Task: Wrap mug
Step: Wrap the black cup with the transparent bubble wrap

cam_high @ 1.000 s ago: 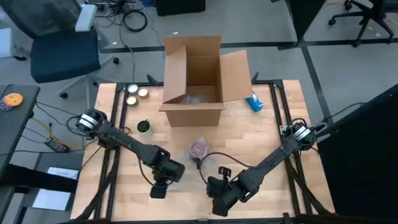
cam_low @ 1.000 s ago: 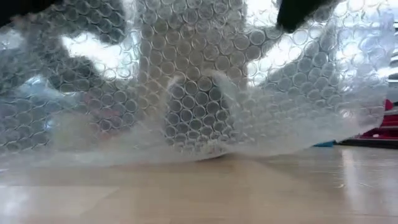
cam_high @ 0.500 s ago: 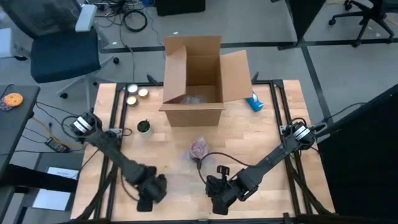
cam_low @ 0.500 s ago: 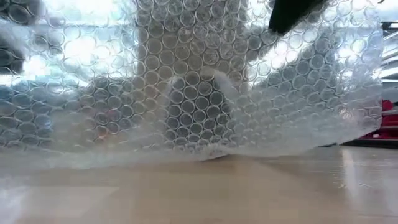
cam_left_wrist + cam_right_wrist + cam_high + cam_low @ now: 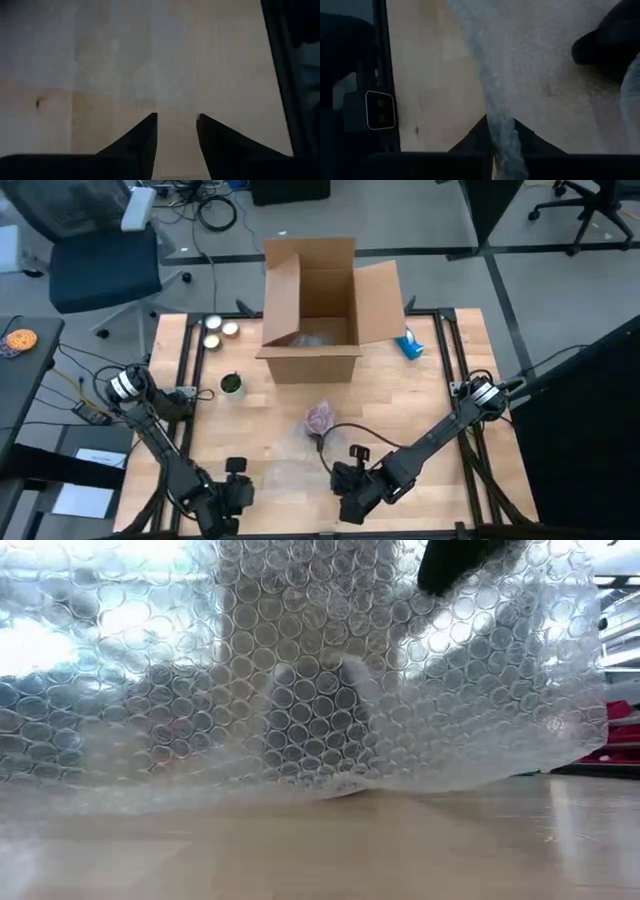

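The right hand (image 5: 352, 502), low in the middle of the high view, is closed on one edge of the bubble wrap (image 5: 320, 680); in the right wrist view the sheet runs straight between its two fingers (image 5: 475, 135). It probably holds this edge so the sheet can be spread or pulled over the mug. The left hand (image 5: 222, 502), at the lower left of the high view near the bench (image 5: 440, 410) edge, holds nothing; its fingers (image 5: 145, 135) are a little apart over bare wood. The mug itself cannot be identified with certainty. A pinkish bundle (image 5: 321, 418) lies in the centre of the high view, just above the sheet, and may be it. An open cardboard box (image 5: 312, 300) stands in the upper middle, likely for packing afterwards.
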Robot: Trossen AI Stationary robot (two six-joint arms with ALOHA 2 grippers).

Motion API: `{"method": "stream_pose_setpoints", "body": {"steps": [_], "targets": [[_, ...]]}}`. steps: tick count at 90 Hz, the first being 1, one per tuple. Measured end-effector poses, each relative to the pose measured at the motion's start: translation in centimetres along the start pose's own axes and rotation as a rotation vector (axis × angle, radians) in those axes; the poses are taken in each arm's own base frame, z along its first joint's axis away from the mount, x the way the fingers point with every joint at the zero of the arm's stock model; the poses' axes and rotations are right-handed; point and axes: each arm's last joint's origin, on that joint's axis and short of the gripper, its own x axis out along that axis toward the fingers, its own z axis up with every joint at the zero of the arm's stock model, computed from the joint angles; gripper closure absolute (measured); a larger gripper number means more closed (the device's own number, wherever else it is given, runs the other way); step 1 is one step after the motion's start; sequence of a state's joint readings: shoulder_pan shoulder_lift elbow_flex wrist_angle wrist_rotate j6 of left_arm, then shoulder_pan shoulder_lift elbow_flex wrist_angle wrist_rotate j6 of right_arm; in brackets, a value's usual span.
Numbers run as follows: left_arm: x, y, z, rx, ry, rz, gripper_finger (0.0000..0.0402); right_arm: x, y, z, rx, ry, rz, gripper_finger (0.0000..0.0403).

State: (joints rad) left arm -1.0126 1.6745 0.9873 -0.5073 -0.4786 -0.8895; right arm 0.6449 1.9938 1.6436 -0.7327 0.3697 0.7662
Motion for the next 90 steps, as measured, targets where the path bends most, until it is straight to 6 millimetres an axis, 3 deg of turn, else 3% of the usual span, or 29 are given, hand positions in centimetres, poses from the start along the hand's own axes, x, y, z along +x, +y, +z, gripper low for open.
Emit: {"method": "stream_pose_setpoints", "body": {"steps": [28, 50, 64, 90], "targets": [[1.5, 0.1, -0.3, -0.099, -0.126, -0.093, 0.0280, 0.1, 0.0, 0.4, 0.014, -0.042, -0.009, 0.0403], [1.6, 0.0, -0.7, -0.092, -0.071, -0.147, 0.0280, -0.5, -0.2, 0.5, 0.004, -0.045, -0.019, 0.0403], [1.6, 0.6, -1.5, -0.057, -0.004, -0.087, 0.0280, -1.5, -0.6, 0.9, 0.009, -0.073, -0.032, 0.0403], [1.7, 1.1, -1.5, -0.070, -0.055, 0.006, 0.0280, -1.9, -0.7, 1.0, 0.011, -0.085, -0.037, 0.0403]]}}
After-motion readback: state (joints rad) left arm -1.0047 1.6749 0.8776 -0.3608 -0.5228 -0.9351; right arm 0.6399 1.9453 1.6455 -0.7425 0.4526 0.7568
